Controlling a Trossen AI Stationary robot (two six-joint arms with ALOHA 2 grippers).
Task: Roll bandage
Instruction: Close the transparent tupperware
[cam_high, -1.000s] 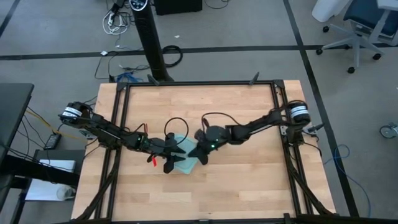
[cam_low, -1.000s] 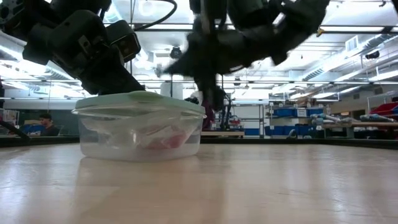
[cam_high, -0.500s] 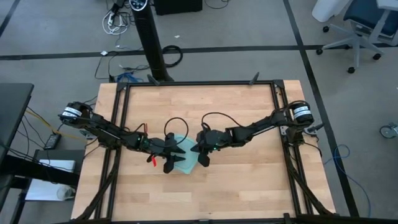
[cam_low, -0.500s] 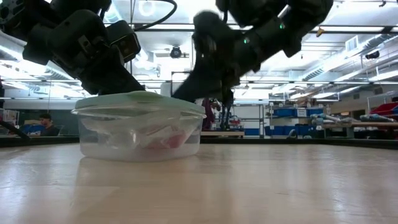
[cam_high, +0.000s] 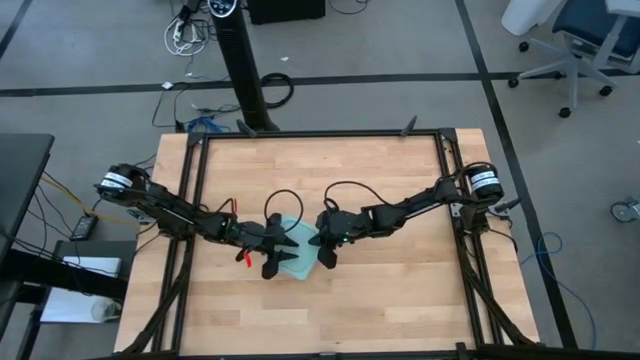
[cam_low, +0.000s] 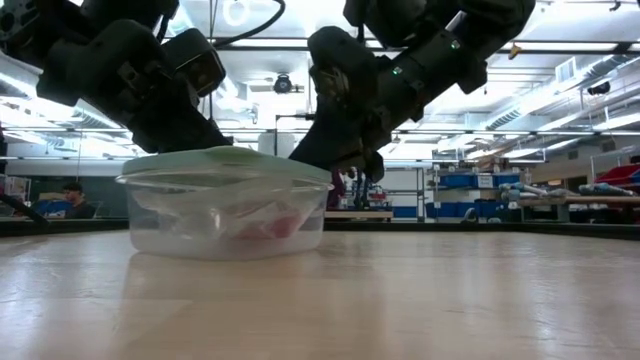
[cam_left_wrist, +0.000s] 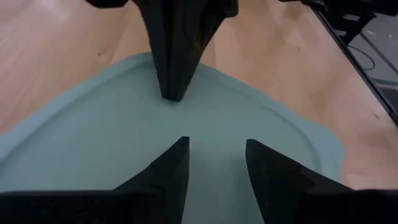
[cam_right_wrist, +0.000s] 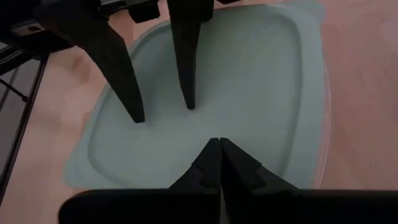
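A light-blue square container (cam_low: 225, 210) stands at the table's middle with its pale lid (cam_high: 297, 246) on. Through its cloudy wall a bit of the red bandage (cam_low: 278, 225) shows inside. My left gripper (cam_left_wrist: 214, 155) comes in from the table's left and is open, its two fingertips at the lid's top. My right gripper (cam_right_wrist: 217, 146) comes in from the right, shut, with its tip at the lid's top opposite the left one. In the low view both arms hang over the container from above. My left gripper sets its two spread fingertips (cam_right_wrist: 138, 115) on the lid's top (cam_left_wrist: 217, 124), slanting down from the table's left; nothing lies between the fingers. My right gripper's shut fingers (cam_left_wrist: 173, 87) meet the lid's top (cam_right_wrist: 214, 127) toward its right side, slanting down from the table's right.
A small red piece (cam_high: 245, 257) shows beside my left arm's wrist, left of the container; what it is I cannot tell. Bare wood lies all round the container, inside a black frame (cam_high: 445, 180) along the table's edges.
My right gripper, still shut, has rolled about its wrist, tipped flatter and sunk a little onto the lid's right part. The container and my left gripper have stayed where they were.
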